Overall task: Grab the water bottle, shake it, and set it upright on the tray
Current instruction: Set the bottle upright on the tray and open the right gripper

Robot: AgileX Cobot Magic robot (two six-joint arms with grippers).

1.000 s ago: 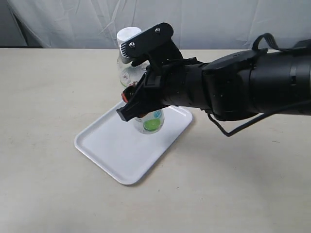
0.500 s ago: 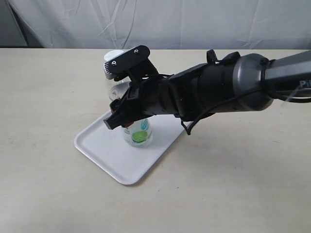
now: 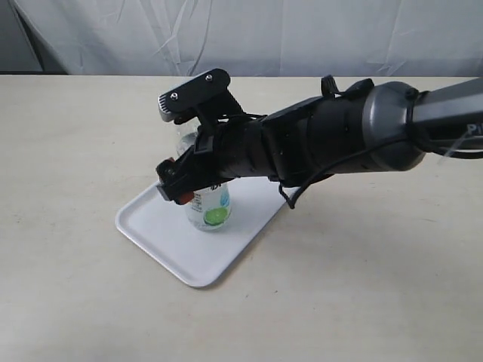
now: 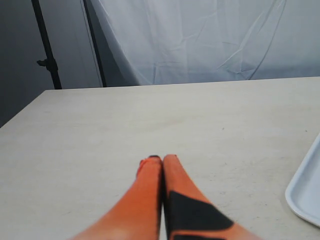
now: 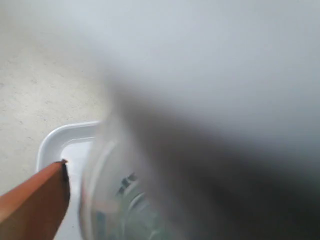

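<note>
The water bottle [image 3: 211, 207] now rests its base on the tray [image 3: 155, 222], directly under the right claw [image 3: 190, 183].

Farthest left, the left claw [image 4: 162, 159] hovers over bare table [image 4: 150, 110] with its orange fingers pressed together on nothing. One corner of the tray [image 4: 306, 195] lies well apart from its fingertips, so this claw plays no part for now.

Moving right, the tray's near corner lies ahead of and below the right claw's tips. The bottle stands between those fingers, and they are opening around it above the label [image 3: 213, 213]. A second ago it hung tilted in this claw, clear of the tray, with its white cap in plain sight. Half a second ago it was lower but not yet settled. Now it looks upright, and the cap is hidden behind the claw's upper bracket.

In the right wrist view the bottle [image 5: 120, 200] is a close blur beside one orange finger [image 5: 35, 205]. The tray's rim [image 5: 62, 134] shows just past that fingertip, and the blur hides whether finger and plastic touch.

Further right, the dark arm [image 3: 339, 143] stretches back behind the claw.

By my reading the lift and the shake are finished and only drawing the claw back is left. The fingers should pull gently straight back, because a dragging pad could tip so narrow a bottle.
</note>
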